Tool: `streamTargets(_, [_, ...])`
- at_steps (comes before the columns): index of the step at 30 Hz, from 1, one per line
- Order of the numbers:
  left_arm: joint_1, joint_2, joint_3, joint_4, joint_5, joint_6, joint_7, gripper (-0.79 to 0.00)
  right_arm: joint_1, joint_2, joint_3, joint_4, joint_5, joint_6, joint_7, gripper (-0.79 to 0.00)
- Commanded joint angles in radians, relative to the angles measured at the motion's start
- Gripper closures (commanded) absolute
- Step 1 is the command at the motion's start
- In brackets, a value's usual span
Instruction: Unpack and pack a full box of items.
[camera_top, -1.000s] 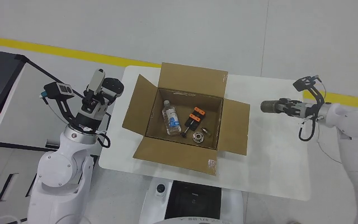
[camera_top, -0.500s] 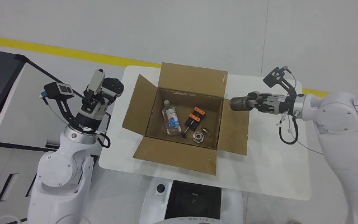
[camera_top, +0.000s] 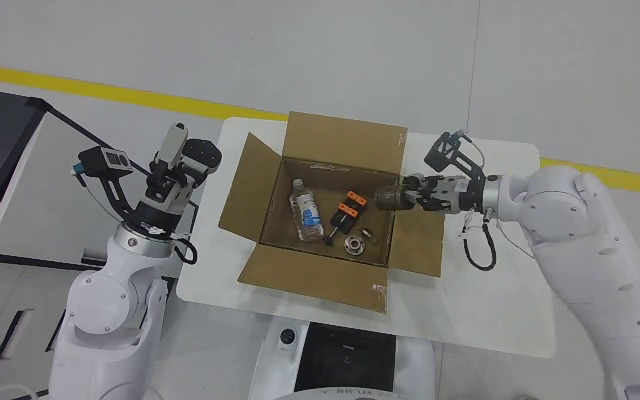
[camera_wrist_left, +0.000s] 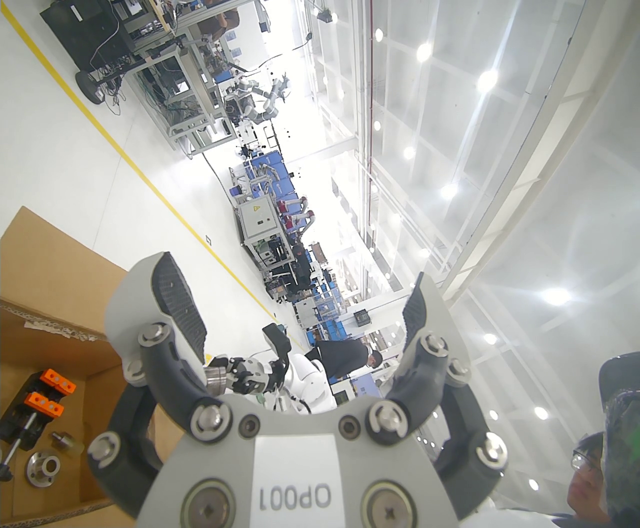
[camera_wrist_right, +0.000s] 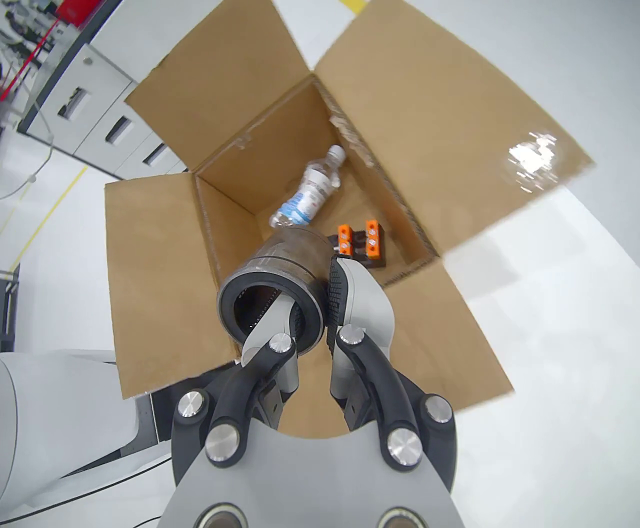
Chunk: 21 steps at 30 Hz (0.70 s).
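My right claw (camera_wrist_right: 320, 300) is closed on the metal sleeve (camera_wrist_right: 272, 280), with one finger down its bore and the other pressed against the outer wall, so I hold it only by the thickness of that wall. From above, the sleeve hangs just inside the open box (camera_top: 345, 130), over the wall on my right side. The box sits on the white table (camera_top: 480, 300) with its flaps folded out. Lying on the box floor are the water bottle (camera_top: 306, 210), the orange-and-black vise (camera_top: 347, 210) and, nearer the front wall, the small flange (camera_top: 351, 244). I take this step to be packing the sleeve, and the pinch is the weak point. It's a heavy-looking part held off-centre, so I judge a quick swing or tilt could make it pivot on my pads. I should go in slowly, clear the cardboard edge and the flap, and aim for the bare patch between the vise and my side's wall. I shouldn't drop it onto the bottle. It's best to lower until it rests, then spread the fingers only a little, since the inner one must slip out of the bore without dragging the sleeve. My left claw (camera_wrist_left: 295, 295) is spread wide and empty, pointing upward, well apart from the box.
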Motion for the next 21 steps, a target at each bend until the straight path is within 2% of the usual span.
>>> streamTargets(1, [0.0,0.0,0.0,0.0,0.0,0.0,0.0,-0.785,0.057,-0.025,-0.102,0.034,-0.007,0.013,-0.033,0.0])
streamTargets(5, [0.0,0.0,0.0,0.0,0.0,0.0,0.0,-0.785,0.142,-0.069,-0.232,0.122,-0.024,0.024,-0.076,0.0])
streamTargets(12, [0.0,0.0,0.0,0.0,0.0,0.0,0.0,-0.785,0.139,-0.068,-0.232,0.123,-0.027,0.024,-0.077,0.0])
streamTargets(15, [0.0,0.0,0.0,0.0,0.0,0.0,0.0,-0.785,0.134,-0.074,-0.271,0.143,-0.104,0.052,-0.056,0.0])
streamTargets(21, [0.0,0.0,0.0,0.0,0.0,0.0,0.0,-0.785,0.225,-0.149,-0.459,0.221,-0.203,0.115,-0.047,0.0])
